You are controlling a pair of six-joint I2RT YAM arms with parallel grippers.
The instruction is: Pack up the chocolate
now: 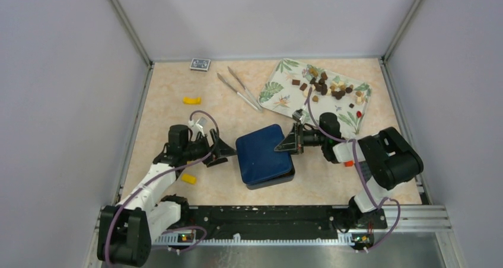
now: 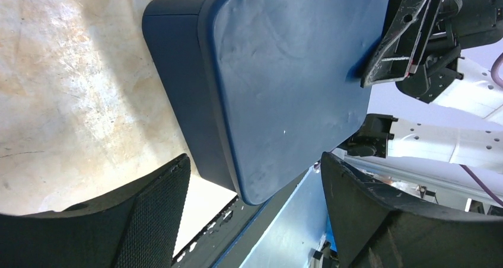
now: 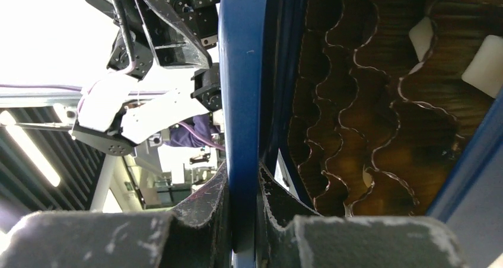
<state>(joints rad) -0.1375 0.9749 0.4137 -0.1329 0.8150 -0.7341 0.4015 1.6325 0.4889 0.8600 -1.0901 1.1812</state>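
Note:
The chocolate (image 1: pixel 326 87) lies in a loose heap of brown and cream pieces on a leaf-patterned tray (image 1: pixel 279 90) at the back right. A dark blue box (image 1: pixel 261 155) sits mid-table. My right gripper (image 1: pixel 285 144) is shut on the rim of its lid (image 3: pixel 240 102), pinched between both pads (image 3: pixel 243 220). Under the raised lid shows a brown wavy insert (image 3: pixel 368 131) with two cream pieces (image 3: pixel 483 57). My left gripper (image 1: pixel 222 152) stands open at the box's left side. In the left wrist view its fingers (image 2: pixel 255 220) straddle the near corner of the lid (image 2: pixel 285 72) without touching it.
Metal tongs (image 1: pixel 240 90) lie left of the tray. Two yellow bricks (image 1: pixel 191 100) (image 1: pixel 188 178) rest on the left half of the table, and a red one (image 1: pixel 359 112) in front of the tray. A small patterned card box (image 1: pixel 200 64) sits at the back wall.

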